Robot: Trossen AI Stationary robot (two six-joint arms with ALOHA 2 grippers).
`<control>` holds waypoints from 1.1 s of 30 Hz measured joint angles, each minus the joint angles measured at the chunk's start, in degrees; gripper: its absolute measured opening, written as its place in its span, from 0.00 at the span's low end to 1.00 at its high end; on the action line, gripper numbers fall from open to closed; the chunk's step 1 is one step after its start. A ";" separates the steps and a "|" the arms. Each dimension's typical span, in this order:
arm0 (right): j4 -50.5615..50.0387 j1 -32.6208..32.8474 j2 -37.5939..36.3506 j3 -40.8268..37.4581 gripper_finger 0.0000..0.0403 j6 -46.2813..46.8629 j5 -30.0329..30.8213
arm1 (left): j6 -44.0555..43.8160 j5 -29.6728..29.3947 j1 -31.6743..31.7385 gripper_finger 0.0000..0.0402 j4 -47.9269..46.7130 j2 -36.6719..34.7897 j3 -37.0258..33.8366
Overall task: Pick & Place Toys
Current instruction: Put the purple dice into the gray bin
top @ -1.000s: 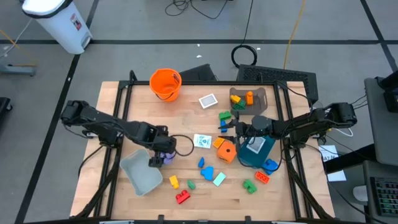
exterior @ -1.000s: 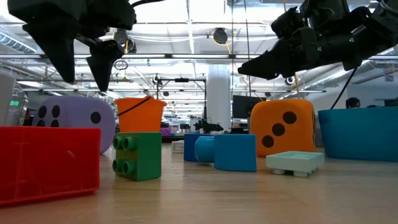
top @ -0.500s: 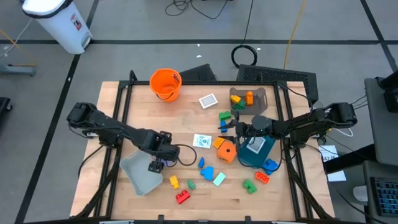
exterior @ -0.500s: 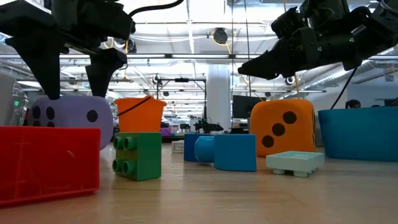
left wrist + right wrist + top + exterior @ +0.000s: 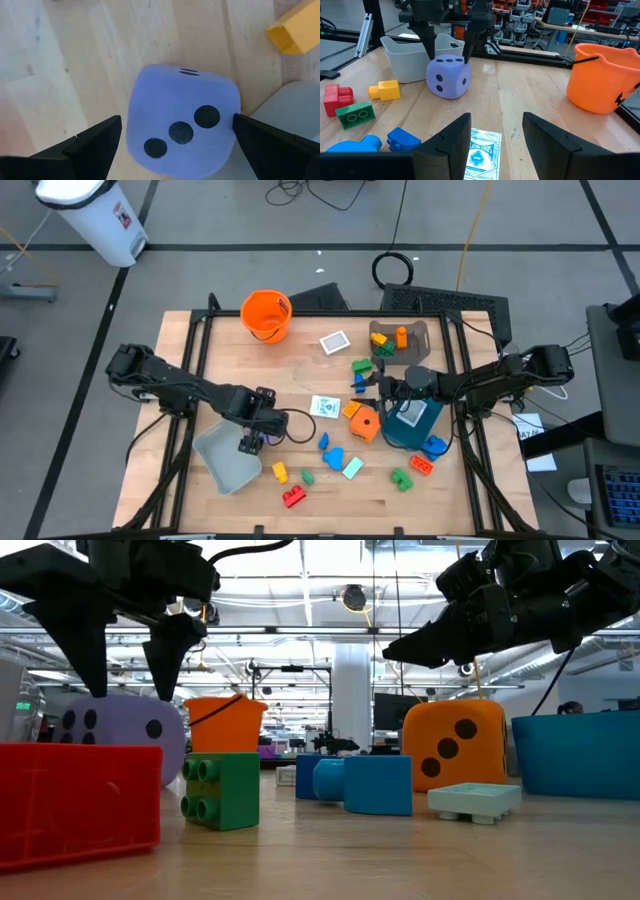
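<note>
Since the earlier high view, the left claw (image 5: 250, 442) has come down a little, still above the purple die, at the grey bin's (image 5: 226, 460) rim. Its 2 fingers (image 5: 166, 660) stand spread wide, straddling the purple die (image 5: 120, 730) without touching it in the low view; the left wrist view shows the die (image 5: 182, 127) between the fingers on the wooden surface (image 5: 60, 75), its face with 3 dots up, the bin's edge just beside it and a yellow block (image 5: 295, 32) near.

Away from the purple die, on the far side of a white picture card (image 5: 325, 407), the right claw (image 5: 362, 387) hangs in the air with its fingers partly apart and nothing between them, just beside the orange die (image 5: 364, 423) and the teal bin (image 5: 412, 423). From the right wrist view the purple die (image 5: 449, 77) sits against the grey bin (image 5: 415, 55), with the yellow block (image 5: 385, 90), a red block (image 5: 337, 96) and a green block (image 5: 354, 114) near it, 2 blue blocks (image 5: 402, 139) closer to the card (image 5: 481, 152), and the orange bucket (image 5: 602, 75) well apart.

More blocks lie near the teal bin, well apart from the purple die.
</note>
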 joint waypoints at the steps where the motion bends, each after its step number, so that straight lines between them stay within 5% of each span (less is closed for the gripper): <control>1: -0.01 0.00 0.00 0.00 0.42 -0.01 0.02 | 0.02 -0.16 0.15 0.97 -0.15 -0.01 0.37; 33: -1.44 0.00 0.00 0.00 0.42 0.00 0.00 | 0.70 -0.05 0.25 0.97 -1.29 0.17 0.63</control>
